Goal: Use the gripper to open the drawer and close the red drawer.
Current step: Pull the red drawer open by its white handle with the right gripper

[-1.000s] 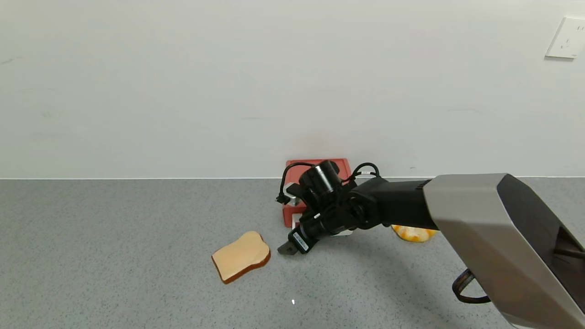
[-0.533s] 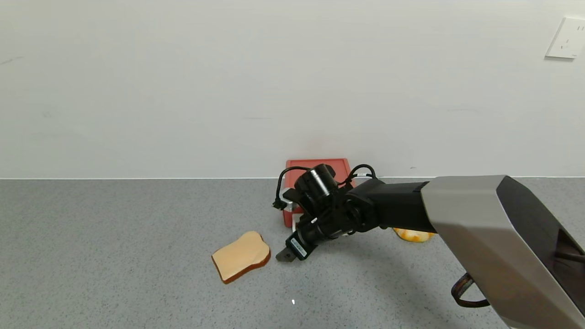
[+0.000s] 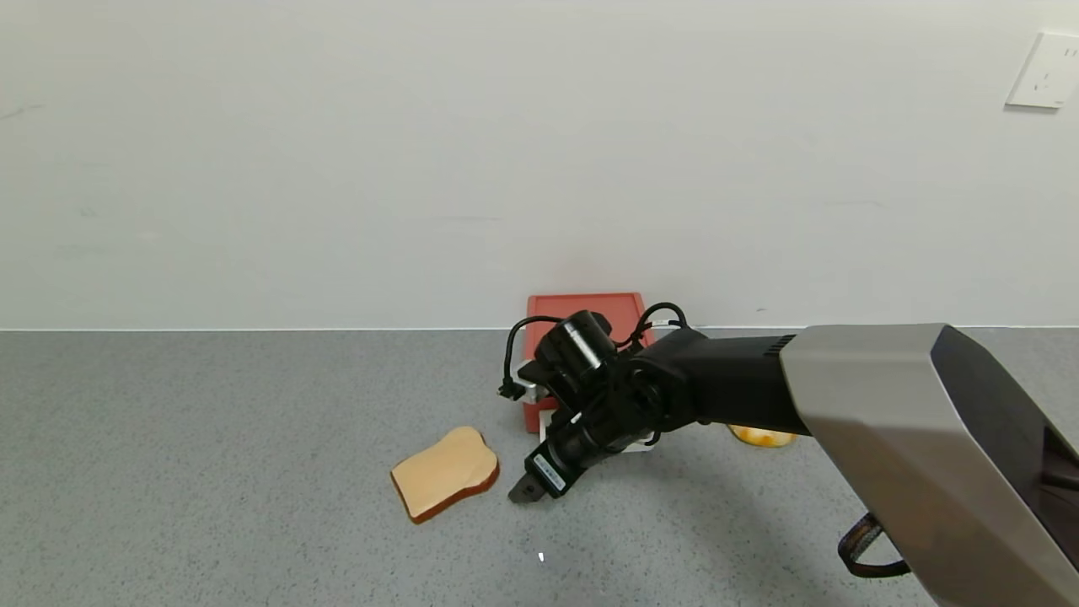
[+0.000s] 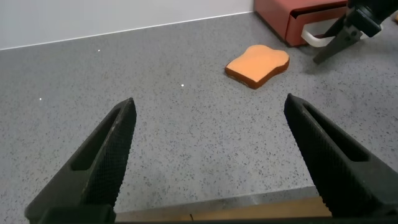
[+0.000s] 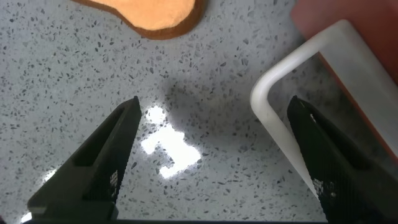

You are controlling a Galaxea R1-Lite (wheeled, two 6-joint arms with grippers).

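The salmon-red drawer (image 3: 582,307) stands against the back wall, its front mostly hidden behind my right arm. Its white loop handle (image 5: 280,93) lies on the counter between my right gripper's open fingers, close to one of them. My right gripper (image 3: 524,492) points down at the counter just in front of the drawer, beside the bread slice (image 3: 444,482); it is open (image 5: 213,121) and holds nothing. My left gripper (image 4: 208,155) is open and empty over the counter's near edge, far from the drawer (image 4: 298,15); it sees the right gripper (image 4: 339,40) at the handle (image 4: 316,38).
The bread slice also shows in the left wrist view (image 4: 258,63) and the right wrist view (image 5: 155,12). A yellow-white food item (image 3: 763,436) lies behind my right arm. A wall socket (image 3: 1044,69) is at the upper right. The grey speckled counter (image 3: 211,464) stretches left.
My right gripper has moved forward and left, away from the wall and closer to the bread slice. The bread has not moved.
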